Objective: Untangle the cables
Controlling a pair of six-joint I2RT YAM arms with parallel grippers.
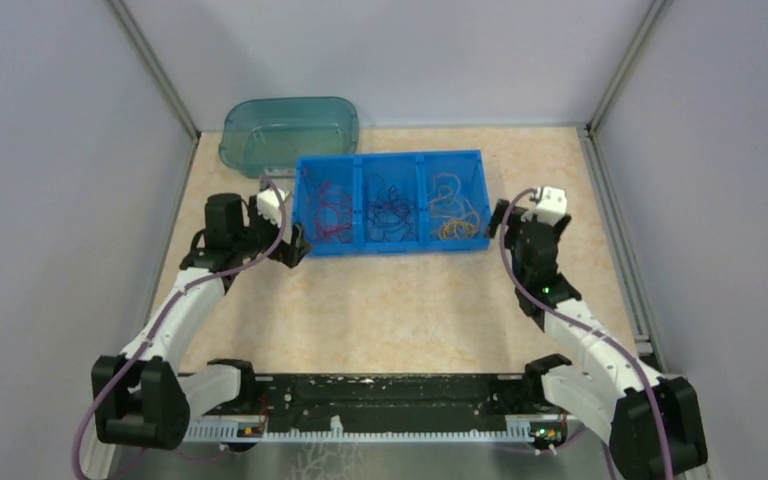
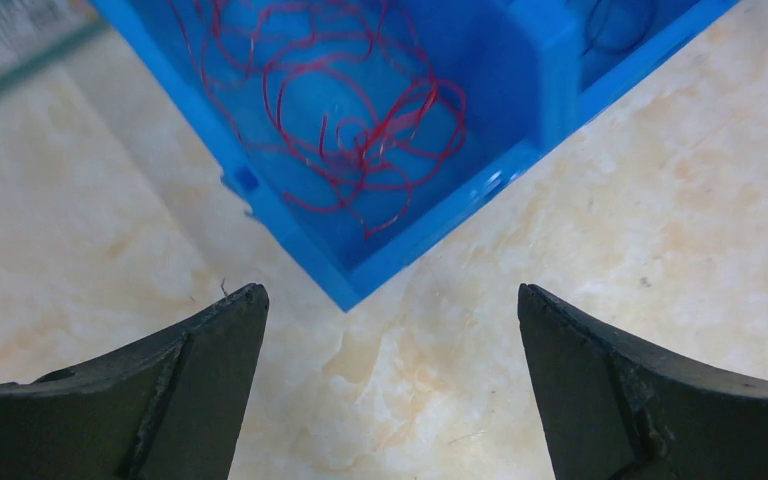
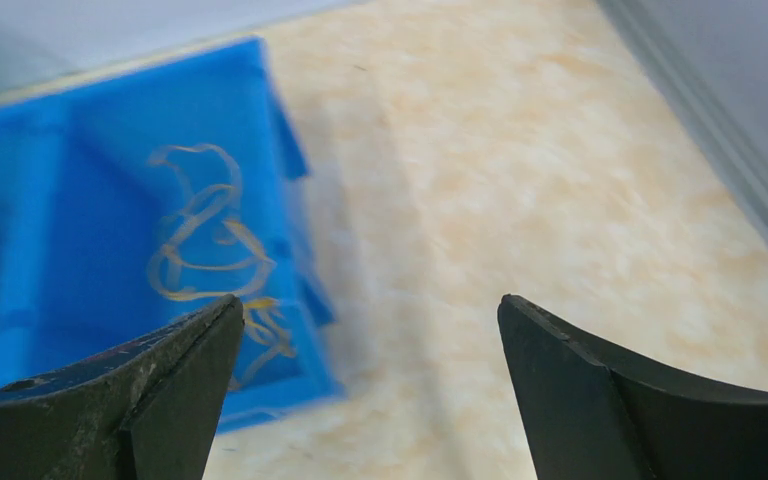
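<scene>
Beige marbled table (image 1: 390,310) forms the work surface, enclosed by grey walls (image 1: 50,150) on three sides. At the bottom of the top view, a black rail (image 1: 380,395) spans between the two arm bases.

Left gripper (image 2: 390,300): jaws spread wide and holding nothing. It sits over the table just short of the near left corner of the tray (image 1: 390,250).

Right gripper (image 3: 370,305): jaws spread wide and holding nothing. It sits over the table beside the tray's right end.

The blue tray lies at the centre of the top view and has three compartments in a row:
- Left compartment: red cables (image 1: 332,212), in loose overlapping loops.
- Middle compartment: dark cables (image 1: 392,210), in a curly clump.
- Right compartment: yellow cables (image 1: 452,212), in a few broad curls.

A teal bin (image 1: 290,130) stands at upper left, behind the tray's far left corner. Whether the two touch cannot be determined.
</scene>
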